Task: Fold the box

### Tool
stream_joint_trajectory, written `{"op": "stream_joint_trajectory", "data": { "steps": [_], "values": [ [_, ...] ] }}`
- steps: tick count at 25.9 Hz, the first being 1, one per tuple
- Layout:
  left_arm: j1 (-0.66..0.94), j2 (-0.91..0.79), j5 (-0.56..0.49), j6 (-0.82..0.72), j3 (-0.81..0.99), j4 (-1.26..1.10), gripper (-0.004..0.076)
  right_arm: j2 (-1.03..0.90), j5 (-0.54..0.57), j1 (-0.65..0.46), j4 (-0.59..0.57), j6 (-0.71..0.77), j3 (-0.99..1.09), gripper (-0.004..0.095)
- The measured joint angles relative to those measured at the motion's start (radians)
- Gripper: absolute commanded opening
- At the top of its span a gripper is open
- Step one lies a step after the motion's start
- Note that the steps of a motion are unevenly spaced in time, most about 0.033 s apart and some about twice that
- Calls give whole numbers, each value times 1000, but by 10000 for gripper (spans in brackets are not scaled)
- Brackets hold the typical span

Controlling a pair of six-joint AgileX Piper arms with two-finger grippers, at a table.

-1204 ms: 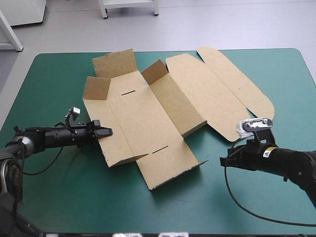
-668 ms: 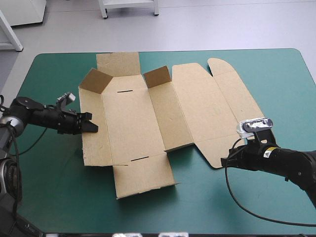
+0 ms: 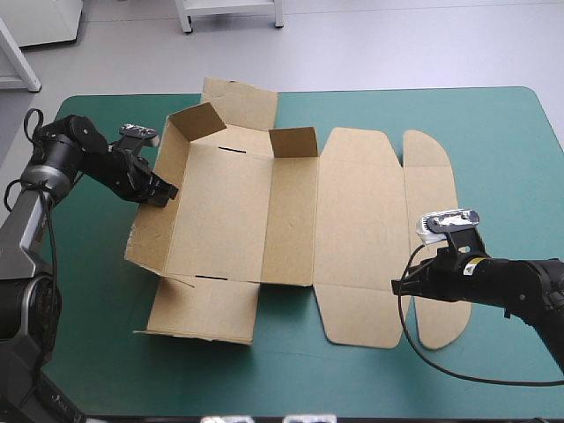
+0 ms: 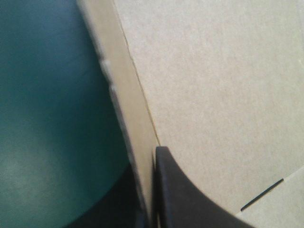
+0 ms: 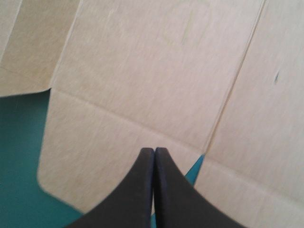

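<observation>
High view: the brown cut-board box [image 3: 291,220] is spread over the middle of the teal-green table cover [image 3: 502,132], mostly flat. Its left wall panel [image 3: 152,231] is lifted off the cover, tilted and not upright. Two small corner flaps [image 3: 196,119] are stood up at the far side. The lid panel [image 3: 361,229] with its rounded tabs is laid flat toward the right.

The left gripper of two black curved fingers [image 3: 166,192] is clamped on the outer edge of the raised wall. In the left wrist view the board edge is seen pinched between the fingers. The right gripper of two black curved fingers [image 3: 398,286] is closed to a point with nothing between, over the lid's near right corner. Contact with the board cannot be told.

The step in hand is judged to be turning the whole sheet clockwise, early in the task. The wall should be drawn round gently, not pulled hard, or the board is likely to be bent. The lid should be left free by the right gripper so the sheet can turn. The pinch should be kept near the wall's middle so the wall is not twisted. The far corner flap should be kept inside the wall as the sheet turns.
</observation>
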Motion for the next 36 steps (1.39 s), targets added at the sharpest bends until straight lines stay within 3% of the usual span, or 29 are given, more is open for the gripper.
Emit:
{"op": "stream_joint_trajectory", "data": {
  "steps": [13,27,36],
  "values": [
    [-147,0,24,183,-291,237,-9,65,-32,0,-1,0,-6,-19],
    [-535,67,-96,230,-307,579,-9,67,-31,0,-1,-4,-82,-19],
    [-572,25,-91,201,-305,618,-9,67,-38,0,-1,-4,-82,-19]
  ]
}}
